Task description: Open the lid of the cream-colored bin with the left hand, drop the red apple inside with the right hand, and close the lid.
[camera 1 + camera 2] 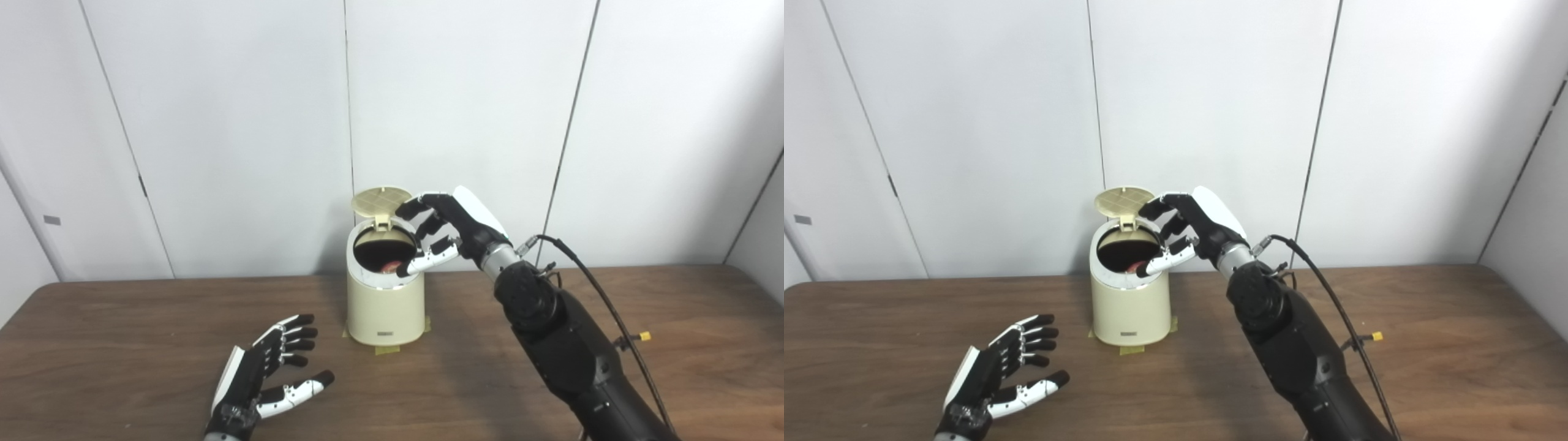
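Note:
The cream-colored bin [386, 306] stands at the middle of the table, its round lid [380, 201] tipped up at the back. A bit of the red apple [389, 266] shows inside the dark opening. My right hand [446, 229] hovers at the bin's right rim, open with fingers spread, thumb tip over the opening and one fingertip beside the raised lid. My left hand [269, 373] hovers open above the table, front left of the bin, holding nothing.
Yellow tape tabs [387, 350] hold the bin's base to the wooden table [122, 343]. A black cable [588, 275] runs along my right forearm. White wall panels stand close behind the table's far edge.

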Robot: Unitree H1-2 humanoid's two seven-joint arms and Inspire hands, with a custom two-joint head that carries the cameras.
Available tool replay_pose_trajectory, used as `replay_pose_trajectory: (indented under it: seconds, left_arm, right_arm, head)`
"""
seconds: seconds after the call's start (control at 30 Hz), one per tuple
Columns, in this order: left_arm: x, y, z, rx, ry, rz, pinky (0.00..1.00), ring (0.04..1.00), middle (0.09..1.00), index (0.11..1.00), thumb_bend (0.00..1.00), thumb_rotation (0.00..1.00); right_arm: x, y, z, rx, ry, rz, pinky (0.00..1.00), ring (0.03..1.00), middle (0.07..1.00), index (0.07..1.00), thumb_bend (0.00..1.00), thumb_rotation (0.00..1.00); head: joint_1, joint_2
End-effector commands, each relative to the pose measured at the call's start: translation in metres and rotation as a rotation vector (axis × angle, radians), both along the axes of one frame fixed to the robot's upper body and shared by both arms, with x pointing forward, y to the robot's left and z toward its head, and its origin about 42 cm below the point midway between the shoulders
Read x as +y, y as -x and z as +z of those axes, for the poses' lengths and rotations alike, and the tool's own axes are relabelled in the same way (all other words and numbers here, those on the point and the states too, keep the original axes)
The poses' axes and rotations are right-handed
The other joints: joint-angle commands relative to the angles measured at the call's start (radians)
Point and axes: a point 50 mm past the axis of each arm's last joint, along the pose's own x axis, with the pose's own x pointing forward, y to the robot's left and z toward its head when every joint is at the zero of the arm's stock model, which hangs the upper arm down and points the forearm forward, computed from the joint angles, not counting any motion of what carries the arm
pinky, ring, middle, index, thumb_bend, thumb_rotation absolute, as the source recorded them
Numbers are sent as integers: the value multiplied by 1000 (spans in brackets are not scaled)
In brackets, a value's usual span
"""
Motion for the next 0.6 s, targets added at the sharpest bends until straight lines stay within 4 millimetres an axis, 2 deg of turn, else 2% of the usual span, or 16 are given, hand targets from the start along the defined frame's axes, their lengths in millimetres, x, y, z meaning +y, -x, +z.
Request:
replay_pose_trajectory:
  seconds: [0.0, 0.2, 0.27, 0.4, 0.57]
  left_arm:
    - [-4, -6, 14, -65, 5, 1, 653, 736, 769, 828, 730, 134]
    - [-5, -6, 15, -68, 13, -7, 647, 732, 765, 826, 729, 132]
    - [-5, -6, 15, -70, 12, -9, 648, 730, 763, 817, 729, 135]
    - [-5, -7, 16, -79, 5, -8, 645, 727, 764, 806, 727, 129]
    - [-5, -6, 17, -77, 24, -11, 657, 730, 765, 806, 726, 135]
  right_arm:
    - [10, 2, 16, -42, -24, 48, 588, 803, 894, 883, 907, 126]
    - [3, 14, 18, -78, -84, 61, 554, 760, 864, 857, 888, 135]
    - [-2, 21, 18, -105, -109, 62, 532, 716, 833, 819, 871, 131]
    - [-23, 42, 9, -174, -185, 21, 514, 663, 770, 774, 857, 133]
    - [-58, 63, -15, -181, -328, -12, 534, 667, 775, 793, 844, 186]
  head:
    - [1, 1]
    - [-1, 4]
    - [-1, 3]
    - [4, 6]
    - [13, 11]
